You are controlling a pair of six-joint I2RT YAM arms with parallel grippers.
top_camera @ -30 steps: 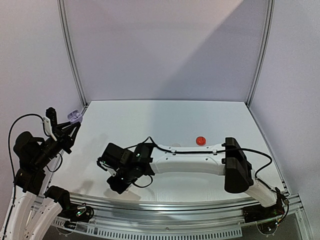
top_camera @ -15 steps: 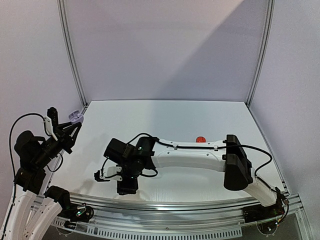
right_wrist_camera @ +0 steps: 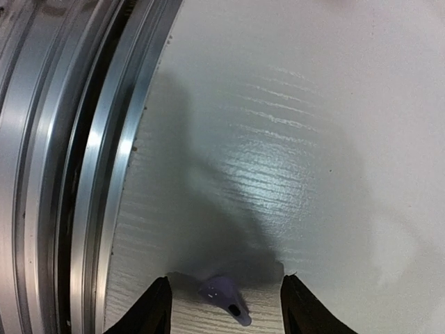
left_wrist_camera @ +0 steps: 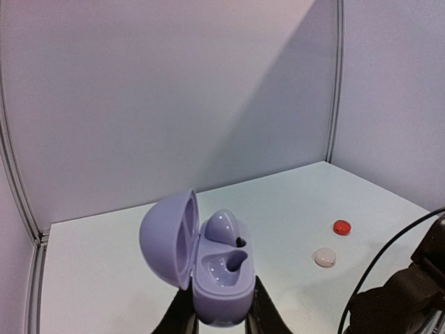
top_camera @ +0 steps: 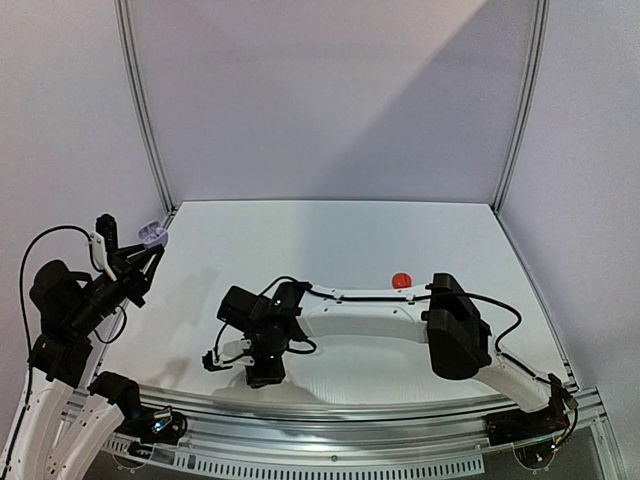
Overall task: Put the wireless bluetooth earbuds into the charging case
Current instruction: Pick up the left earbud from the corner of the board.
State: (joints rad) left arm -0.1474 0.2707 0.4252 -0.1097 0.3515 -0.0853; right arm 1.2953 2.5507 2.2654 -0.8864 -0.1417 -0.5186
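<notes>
The lilac charging case (left_wrist_camera: 221, 268) stands open with my left gripper (left_wrist_camera: 219, 309) shut on its base; it is raised at the table's far left (top_camera: 151, 233). One lilac earbud (left_wrist_camera: 222, 228) sits in the case's far slot, and the near slot (left_wrist_camera: 235, 263) is empty. A second lilac earbud (right_wrist_camera: 224, 296) lies on the table near the front edge. My right gripper (right_wrist_camera: 224, 278) hangs over it, open, with a finger on either side and neither touching it. From the top view the right gripper (top_camera: 240, 368) points down near the front rail and hides that earbud.
A red round case (top_camera: 401, 280) (left_wrist_camera: 341, 227) and a pale round case (left_wrist_camera: 325, 257) lie on the white table to the right. The metal front rail (right_wrist_camera: 69, 174) runs close to the left of the right gripper. The right arm (top_camera: 370, 318) stretches across the table's front.
The right gripper has swung down toward the front rail and opened its jaws; it now straddles the loose lilac earbud. The left gripper and the case have stayed put.
</notes>
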